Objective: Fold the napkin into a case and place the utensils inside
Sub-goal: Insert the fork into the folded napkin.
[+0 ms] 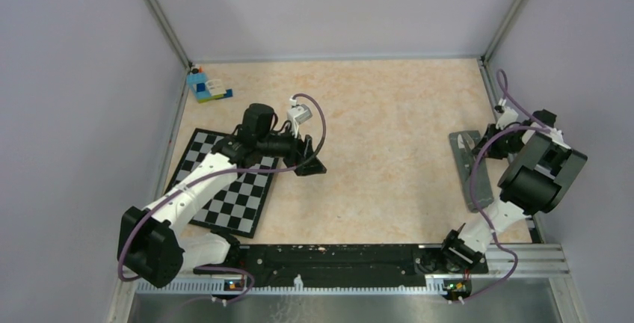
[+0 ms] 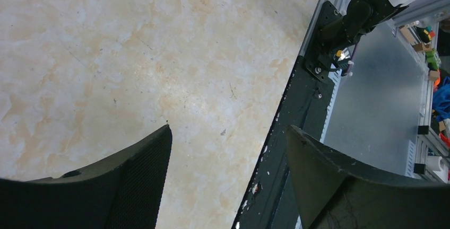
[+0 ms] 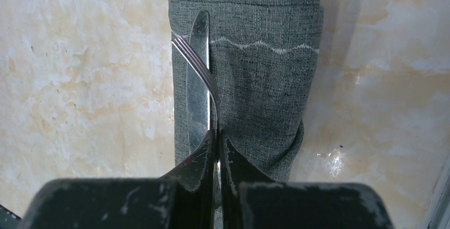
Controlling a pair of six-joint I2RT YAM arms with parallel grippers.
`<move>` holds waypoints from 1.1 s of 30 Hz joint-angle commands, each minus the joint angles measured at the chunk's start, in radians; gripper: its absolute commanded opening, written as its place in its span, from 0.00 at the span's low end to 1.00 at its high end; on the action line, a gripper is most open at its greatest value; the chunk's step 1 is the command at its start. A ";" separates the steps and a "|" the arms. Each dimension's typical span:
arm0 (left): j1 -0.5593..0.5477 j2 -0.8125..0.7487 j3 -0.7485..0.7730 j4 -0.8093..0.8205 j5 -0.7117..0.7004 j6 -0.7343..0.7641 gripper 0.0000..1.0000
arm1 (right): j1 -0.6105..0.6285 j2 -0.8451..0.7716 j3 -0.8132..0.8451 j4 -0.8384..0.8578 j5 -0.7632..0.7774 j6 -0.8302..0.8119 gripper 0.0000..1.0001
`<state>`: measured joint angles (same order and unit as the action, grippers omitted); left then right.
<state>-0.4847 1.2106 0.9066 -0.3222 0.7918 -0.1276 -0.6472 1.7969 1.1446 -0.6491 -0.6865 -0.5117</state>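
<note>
The napkin lies folded as a narrow dark grey strip with a white stitched line across it. It also shows at the table's right edge. A silver knife lies lengthwise along the strip's left side. My right gripper is shut on the fork, held edge-on just above the knife with its tines pointing away. I cannot tell whether either utensil is tucked under a fold. My left gripper hangs open and holds nothing above bare table, beside the checkered mat.
A black-and-white checkered mat lies under the left arm. A blue toy-brick block sits in the far left corner. The black base rail runs along the near edge. Grey walls enclose the table on three sides.
</note>
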 commanded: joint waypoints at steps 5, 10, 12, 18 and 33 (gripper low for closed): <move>-0.017 -0.039 0.000 0.020 -0.006 0.024 0.83 | -0.031 -0.073 -0.035 0.020 0.043 -0.001 0.00; -0.018 -0.045 -0.002 0.019 -0.012 0.027 0.83 | -0.031 -0.083 -0.044 0.034 0.055 0.009 0.00; -0.018 -0.044 -0.002 0.018 -0.011 0.028 0.83 | -0.032 -0.084 -0.049 0.039 0.058 0.012 0.02; -0.019 -0.044 -0.001 0.018 -0.005 0.029 0.82 | -0.032 -0.092 -0.043 0.044 0.076 0.017 0.08; -0.020 -0.062 -0.010 0.031 0.004 0.027 0.82 | 0.004 -0.205 -0.037 0.074 0.124 0.060 0.18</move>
<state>-0.4995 1.1912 0.9062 -0.3222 0.7803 -0.1123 -0.6628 1.6722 1.0992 -0.6098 -0.5835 -0.4702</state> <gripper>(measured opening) 0.821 0.177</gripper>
